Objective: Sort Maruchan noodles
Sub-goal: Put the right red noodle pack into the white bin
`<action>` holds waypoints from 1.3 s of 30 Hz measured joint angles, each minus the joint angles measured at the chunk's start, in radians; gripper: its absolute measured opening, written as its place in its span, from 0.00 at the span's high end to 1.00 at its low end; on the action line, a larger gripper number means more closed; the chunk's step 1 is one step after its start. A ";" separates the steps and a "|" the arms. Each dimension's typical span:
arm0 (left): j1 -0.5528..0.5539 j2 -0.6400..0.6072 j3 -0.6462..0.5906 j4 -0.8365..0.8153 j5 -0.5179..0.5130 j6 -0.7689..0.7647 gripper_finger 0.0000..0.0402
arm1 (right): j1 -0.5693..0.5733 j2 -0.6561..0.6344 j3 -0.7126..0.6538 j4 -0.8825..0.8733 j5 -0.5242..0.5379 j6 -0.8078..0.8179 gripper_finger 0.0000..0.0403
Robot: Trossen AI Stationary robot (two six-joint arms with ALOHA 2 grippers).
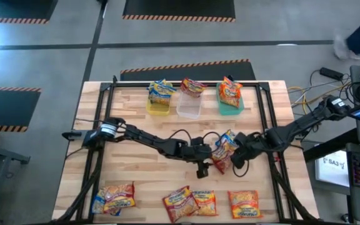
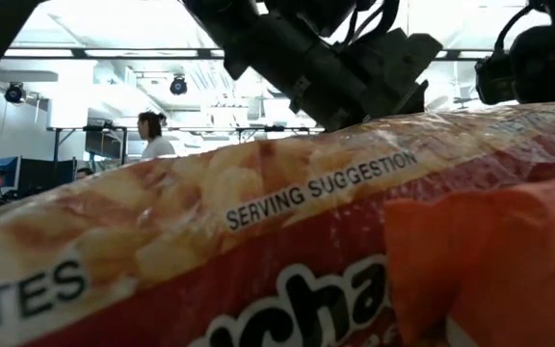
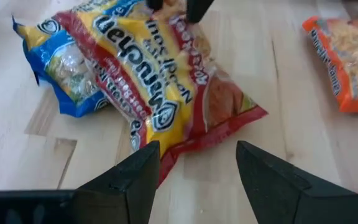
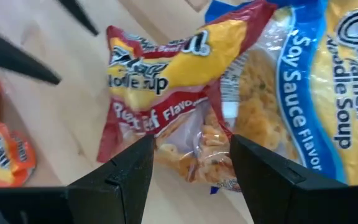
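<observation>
Centrally, your left gripper [image 3: 197,165] and right gripper [image 4: 191,162] both stand parted, grasping nothing, over the red packet [image 1: 220,164] and blue packet [image 1: 227,141] lying overlapped mid-table [image 1: 142,112]; other Maruchan packets sit along the near edge and in the far bins [image 1: 189,107].

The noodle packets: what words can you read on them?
"SERVING SUGGESTION": glossy red plastic packet filling the low view.
"Soy Sauce Flavor", "Noodle Soup": blue-and-yellow plastic packet.
"Beef Flavor", partly creased: red-and-yellow plastic packet.
"Maruchan", upside down: the red-and-yellow packet, left wrist view.
High view: unreadable.
</observation>
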 joint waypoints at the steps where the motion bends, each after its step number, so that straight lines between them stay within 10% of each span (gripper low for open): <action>1: 0.000 0.000 -0.008 0.010 -0.001 -0.002 0.51 | -0.008 0.000 -0.004 0.002 -0.005 -0.004 0.50; 24: 0.004 0.052 -0.062 0.145 -0.008 -0.051 0.51 | -0.132 0.225 -0.022 0.319 -0.208 -0.207 0.50; 39: 0.007 0.052 -0.076 0.140 -0.028 -0.048 0.51 | -0.132 0.237 -0.005 0.358 -0.235 -0.225 0.79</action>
